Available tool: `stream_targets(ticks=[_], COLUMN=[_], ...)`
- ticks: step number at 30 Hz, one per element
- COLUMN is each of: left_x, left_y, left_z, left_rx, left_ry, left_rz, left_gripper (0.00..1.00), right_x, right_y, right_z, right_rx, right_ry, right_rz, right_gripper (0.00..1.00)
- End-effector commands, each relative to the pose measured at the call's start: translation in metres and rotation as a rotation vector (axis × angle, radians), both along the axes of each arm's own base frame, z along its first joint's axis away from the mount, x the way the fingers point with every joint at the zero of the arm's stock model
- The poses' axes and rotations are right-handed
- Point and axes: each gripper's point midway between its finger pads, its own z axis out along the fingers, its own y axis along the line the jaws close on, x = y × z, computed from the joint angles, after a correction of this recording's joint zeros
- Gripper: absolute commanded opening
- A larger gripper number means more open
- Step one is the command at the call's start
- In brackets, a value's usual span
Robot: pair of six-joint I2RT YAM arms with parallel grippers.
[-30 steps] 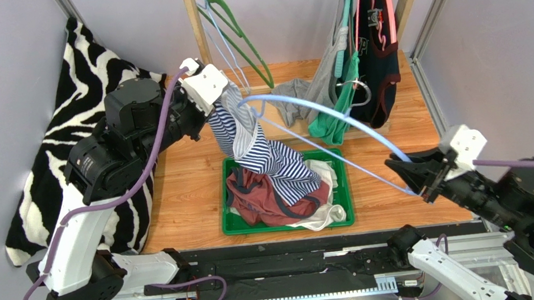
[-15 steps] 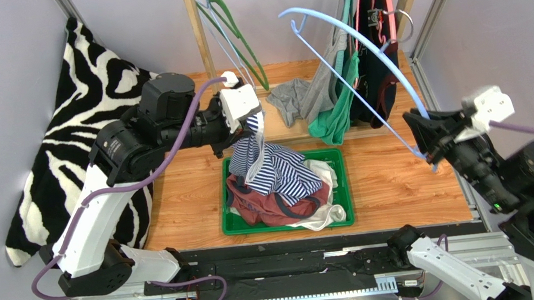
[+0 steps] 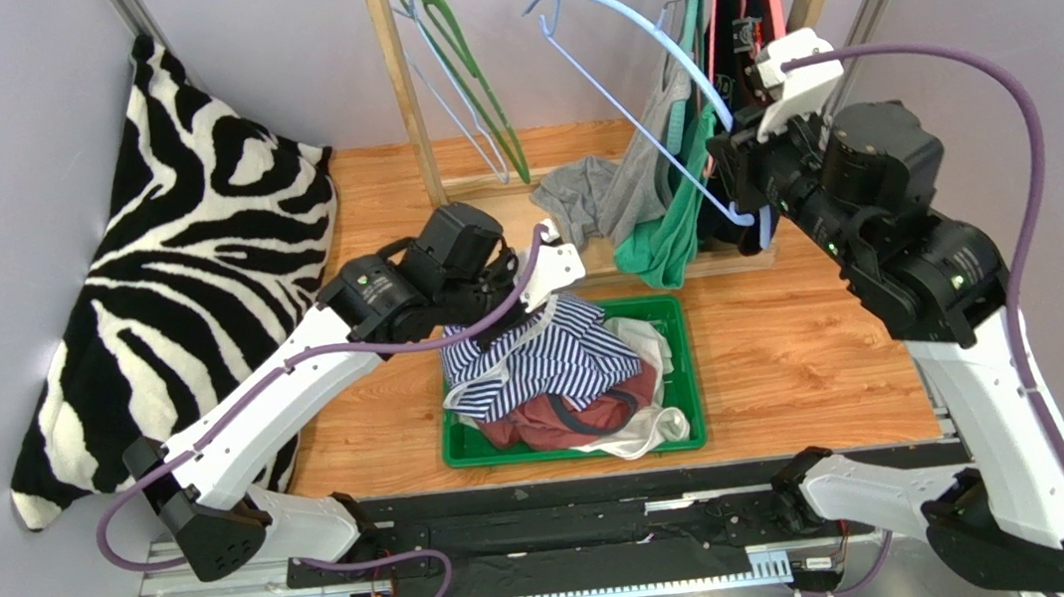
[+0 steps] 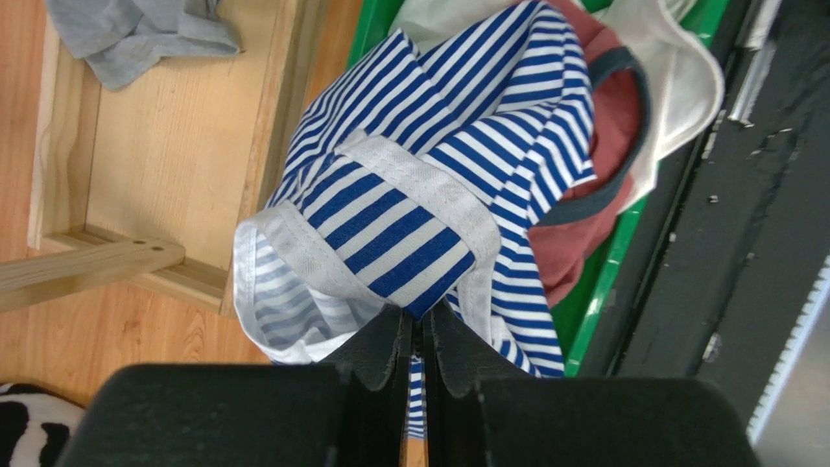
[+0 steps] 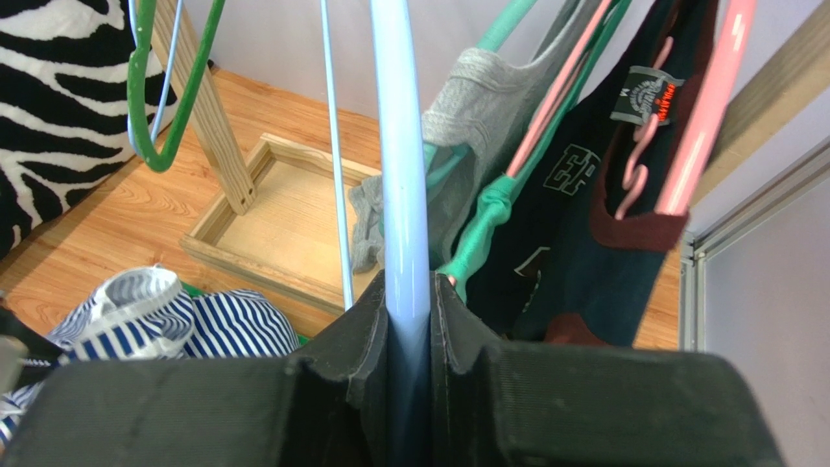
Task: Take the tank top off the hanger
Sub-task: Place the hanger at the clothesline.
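Observation:
The blue-and-white striped tank top (image 3: 548,360) lies off the hanger on the clothes in the green bin (image 3: 673,316). My left gripper (image 3: 536,303) is shut on its strap; the left wrist view shows the striped cloth (image 4: 429,204) pinched between the jaws of the left gripper (image 4: 416,326). My right gripper (image 3: 739,188) is shut on the bare light-blue hanger (image 3: 619,14) and holds it up by the rack, hook at upper left. In the right wrist view the right gripper (image 5: 409,297) holds the hanger (image 5: 401,146) as it runs up between the jaws.
A wooden rack (image 3: 394,59) stands at the back with empty green and blue hangers (image 3: 457,44) on the left and several hung garments (image 3: 726,96) on the right. A zebra-print cloth (image 3: 158,266) lies at left. The bin holds red and white clothes (image 3: 582,421).
My left gripper has come down and forward, lowering the striped tank top onto the bin pile. My right gripper has carried the bare hanger up and back toward the rack.

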Motion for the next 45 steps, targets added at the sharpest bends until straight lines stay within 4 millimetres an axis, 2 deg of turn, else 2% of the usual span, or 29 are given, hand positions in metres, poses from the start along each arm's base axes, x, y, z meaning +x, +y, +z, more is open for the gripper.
stream_targets(ticks=[1, 3, 5, 6, 7, 8, 10, 13, 14, 16, 18, 19, 20, 21, 22, 23, 24, 25, 28, 29, 30, 32, 34, 38, 45], left_x=[0.028, 0.034, 0.039, 0.039, 0.039, 0.04, 0.036, 0.029, 0.028, 0.021, 0.012, 0.005, 0.002, -0.006, -0.011, -0.015, -0.019, -0.024, -0.032, -0.034, -0.038, -0.043, -0.048, -0.042, -0.042], left_y=[-0.005, -0.004, -0.001, 0.002, 0.003, 0.003, 0.006, 0.007, 0.007, 0.01, 0.015, 0.015, 0.016, 0.022, 0.023, 0.025, 0.029, 0.033, 0.046, 0.049, 0.054, 0.059, 0.063, 0.073, 0.079], left_z=[-0.001, -0.017, -0.032, -0.039, -0.044, -0.051, -0.055, -0.037, -0.02, -0.004, 0.021, 0.028, 0.046, 0.049, 0.058, 0.076, 0.083, 0.095, 0.129, 0.142, 0.146, 0.156, 0.16, 0.16, 0.169], left_rx=[-0.044, -0.019, 0.023, 0.044, 0.064, 0.089, 0.112, 0.073, 0.036, 0.007, -0.027, -0.039, -0.067, -0.051, -0.07, -0.104, -0.111, -0.137, -0.209, -0.235, -0.233, -0.256, -0.285, -0.278, -0.311], left_ry=[-0.122, -0.121, -0.107, -0.091, -0.079, -0.069, -0.044, -0.045, -0.067, -0.074, -0.09, -0.079, -0.103, -0.086, -0.089, -0.119, -0.129, -0.156, -0.248, -0.279, -0.285, -0.314, -0.314, -0.344, -0.351], left_rz=[0.038, 0.067, 0.104, 0.116, 0.118, 0.116, 0.112, 0.102, 0.103, 0.09, 0.069, 0.043, 0.022, 0.005, -0.012, -0.023, -0.033, -0.045, -0.05, -0.053, -0.061, -0.068, -0.076, -0.03, 0.009], left_gripper=[0.1, 0.12, 0.29, 0.39, 0.71, 0.85, 0.95, 0.95, 0.95, 0.96, 0.96, 0.96, 0.96, 0.96, 0.97, 0.97, 0.97, 0.97, 0.98, 0.98, 0.98, 0.96, 0.95, 0.94, 0.94], right_x=[0.002, 0.012, 0.025, 0.028, 0.032, 0.039, 0.043, 0.049, 0.05, 0.055, 0.056, 0.06, 0.061, 0.063, 0.066, 0.068, 0.069, 0.074, 0.082, 0.091, 0.093, 0.103, 0.106, 0.113, 0.121], right_y=[-0.003, 0.001, 0.007, 0.008, 0.01, 0.013, 0.017, 0.023, 0.023, 0.031, 0.032, 0.039, 0.037, 0.039, 0.048, 0.047, 0.048, 0.056, 0.059, 0.062, 0.063, 0.07, 0.074, 0.085, 0.11], right_z=[0.054, 0.054, 0.047, 0.048, 0.047, 0.041, 0.043, 0.046, 0.047, 0.046, 0.053, 0.05, 0.056, 0.057, 0.053, 0.055, 0.06, 0.055, 0.055, 0.047, 0.052, 0.043, 0.045, 0.045, 0.027], right_rx=[0.116, 0.103, 0.082, 0.078, 0.07, 0.055, 0.051, 0.044, 0.043, 0.028, 0.014, 0.001, -0.002, -0.019, -0.034, -0.04, -0.046, -0.061, -0.079, -0.099, -0.096, -0.124, -0.126, -0.124, -0.155], right_ry=[-0.124, -0.11, -0.082, -0.076, -0.072, -0.057, -0.063, -0.068, -0.071, -0.066, -0.083, -0.079, -0.093, -0.098, -0.091, -0.097, -0.109, -0.099, -0.101, -0.082, -0.092, -0.075, -0.08, -0.086, -0.06], right_rz=[-0.031, -0.041, -0.05, -0.055, -0.055, -0.062, -0.063, -0.064, -0.07, -0.064, -0.078, -0.073, -0.1, -0.105, -0.096, -0.117, -0.126, -0.122, -0.151, -0.167, -0.175, -0.182, -0.18, -0.176, -0.153], right_gripper=[0.0, 0.0, 0.0, 0.0, 0.0, 0.0, 0.0, 0.0, 0.0, 0.0, 0.0, 0.0, 0.0, 0.0, 0.0, 0.0, 0.0, 0.0, 0.0, 0.0, 0.0, 0.0, 0.0, 0.0, 0.0])
